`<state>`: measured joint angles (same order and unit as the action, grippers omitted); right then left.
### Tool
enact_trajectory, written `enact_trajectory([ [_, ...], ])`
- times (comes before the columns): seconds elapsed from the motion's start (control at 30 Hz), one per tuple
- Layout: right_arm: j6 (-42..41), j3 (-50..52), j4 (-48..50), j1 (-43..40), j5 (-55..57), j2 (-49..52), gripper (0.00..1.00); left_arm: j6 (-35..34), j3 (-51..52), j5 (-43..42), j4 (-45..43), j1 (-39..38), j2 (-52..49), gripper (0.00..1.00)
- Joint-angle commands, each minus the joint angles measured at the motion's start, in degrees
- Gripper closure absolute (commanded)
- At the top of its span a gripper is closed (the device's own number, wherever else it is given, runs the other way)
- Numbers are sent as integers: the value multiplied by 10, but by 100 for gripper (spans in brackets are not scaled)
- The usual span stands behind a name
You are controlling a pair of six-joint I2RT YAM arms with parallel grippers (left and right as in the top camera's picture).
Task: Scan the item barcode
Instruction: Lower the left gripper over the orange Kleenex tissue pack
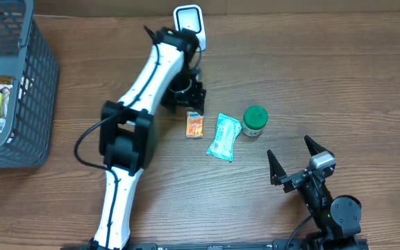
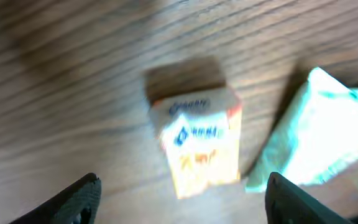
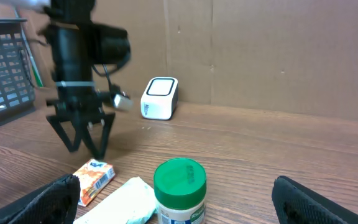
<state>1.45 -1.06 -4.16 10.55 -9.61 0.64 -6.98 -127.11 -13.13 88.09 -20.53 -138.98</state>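
Wood-grain worktop, backed by a cardboard wall, with the scan apparently not yet made. Nearest the robot's base, the right hand (image 1: 288,144) hovers well above the worktop, fingers spread wide and gripping nothing, facing the goods ahead of it: a green-lidded jar (image 1: 254,121), then a pale teal packet (image 1: 224,137). Further out, the left arm stretches long across the worktop, its left hand (image 3: 86,151) pointing straight down. Its fingers are spread apart and empty. The small orange box (image 1: 195,124), taken here to be the item for scanning, lies flat on the wood just under the fingertips, seemingly untouched by them, the packet just to that hand's right. Beyond that hand, close to the wall, stands the white scanner (image 1: 188,22), well apart from the box. By this showing the whole job is left: the box must be gripped, lifted and its barcode, visible in no view, turned to the scanner's face. Far to the left hand's left sits a grey basket (image 1: 40,83) holding other packets.
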Motion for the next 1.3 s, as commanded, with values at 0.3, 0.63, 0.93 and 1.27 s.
enact_trajectory([
  [0.3, -2, 6, 2, -1, 3, -4, 0, 10, 26, -13, 2, 2, 14, 49],
  [0.63, -2, 6, 2, -1, 3, -4, 0, 8, 63, -13, -14, -2, 14, 80],
  [0.93, -2, 6, 2, -1, 3, -4, 0, 5, 64, 4, -17, -5, 14, 80],
  [1.27, -2, 6, 2, -1, 3, -4, 0, -21, 95, 36, -44, -20, 14, 85],
])
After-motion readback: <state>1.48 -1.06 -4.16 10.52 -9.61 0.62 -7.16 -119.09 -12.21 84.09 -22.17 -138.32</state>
